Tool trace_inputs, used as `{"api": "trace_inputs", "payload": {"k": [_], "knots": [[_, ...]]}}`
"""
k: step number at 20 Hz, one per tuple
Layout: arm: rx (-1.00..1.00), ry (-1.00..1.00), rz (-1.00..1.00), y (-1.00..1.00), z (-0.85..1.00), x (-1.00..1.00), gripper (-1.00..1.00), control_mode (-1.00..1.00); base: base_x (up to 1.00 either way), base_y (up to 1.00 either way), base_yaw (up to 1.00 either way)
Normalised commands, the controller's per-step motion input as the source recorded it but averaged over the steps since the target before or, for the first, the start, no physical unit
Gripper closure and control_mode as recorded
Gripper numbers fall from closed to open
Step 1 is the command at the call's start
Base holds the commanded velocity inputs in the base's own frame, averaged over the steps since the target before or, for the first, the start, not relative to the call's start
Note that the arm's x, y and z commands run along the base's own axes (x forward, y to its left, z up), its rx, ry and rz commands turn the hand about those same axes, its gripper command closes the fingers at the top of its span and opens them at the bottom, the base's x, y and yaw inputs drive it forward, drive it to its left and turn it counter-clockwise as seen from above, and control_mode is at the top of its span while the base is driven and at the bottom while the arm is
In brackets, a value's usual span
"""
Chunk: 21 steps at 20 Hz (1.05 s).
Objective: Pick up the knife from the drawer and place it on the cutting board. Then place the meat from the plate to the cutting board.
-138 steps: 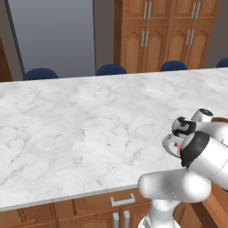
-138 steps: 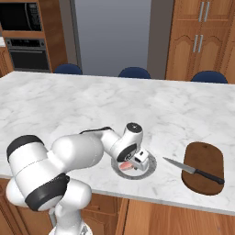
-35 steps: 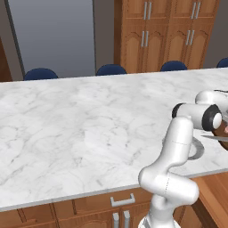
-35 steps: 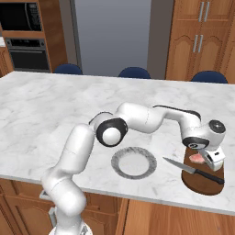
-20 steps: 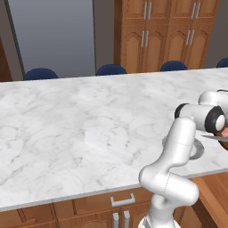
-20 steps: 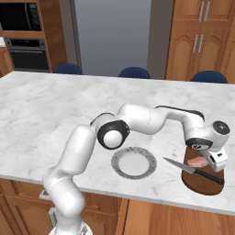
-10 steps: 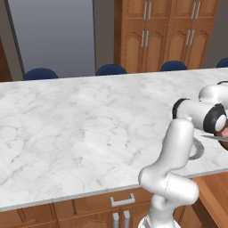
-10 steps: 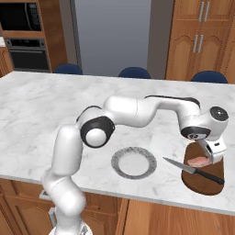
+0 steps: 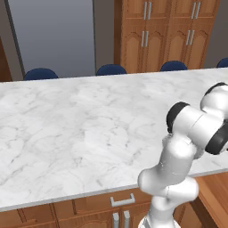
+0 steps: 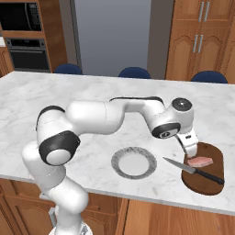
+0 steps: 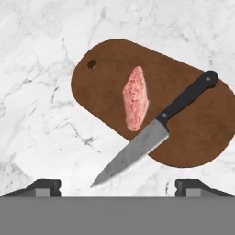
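The dark brown cutting board [image 10: 215,166] lies at the counter's front right. On it rests the pinkish-red meat [image 10: 200,161], and the black-handled knife [image 10: 193,170] lies slantwise with its blade tip out over the marble. My gripper [image 10: 190,148] hangs open just above the board's left end, holding nothing. The grey plate [image 10: 133,163] sits bare to the board's left. The hand view looks down on the cutting board [image 11: 105,87], the meat [image 11: 136,97] and the knife [image 11: 158,126], with my gripper [image 11: 117,187] open and its fingertips [image 11: 44,186] well apart.
The marble island [image 9: 80,124] stretches wide to the left. Blue chairs [image 10: 134,72] line its far side, with wooden cabinets [image 10: 202,36] and an oven [image 10: 23,43] behind. The board lies close to the counter's front edge. A drawer handle [image 9: 119,201] shows below the counter.
The hand has risen and drawn back left from the board, leaving the meat lying on it. The jaws stand slightly wider.
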Motion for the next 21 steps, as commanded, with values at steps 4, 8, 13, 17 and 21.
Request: {"api": "trace_inputs", "payload": {"k": [4, 8, 13, 17, 21], "knots": [[-0.18, 0.0, -0.11, 1.0, 0.37, -0.19, -1.0, -1.0, 0.0, 0.0, 0.0], [-0.17, -0.03, -0.12, 1.0, 0.34, -0.23, -1.0, -1.0, 0.0, 0.0, 0.0], [-0.17, -0.04, -0.11, 0.97, 0.26, -0.22, -1.0, -1.0, 0.0, 0.0, 0.0], [-0.15, -0.01, -0.07, 0.81, 0.18, -0.1, -1.0, -1.0, 0.0, 0.0, 0.0], [-0.05, 0.03, 0.0, 0.27, 0.0, 0.0, -1.0, -1.0, 0.0, 0.0, 0.0]]}}
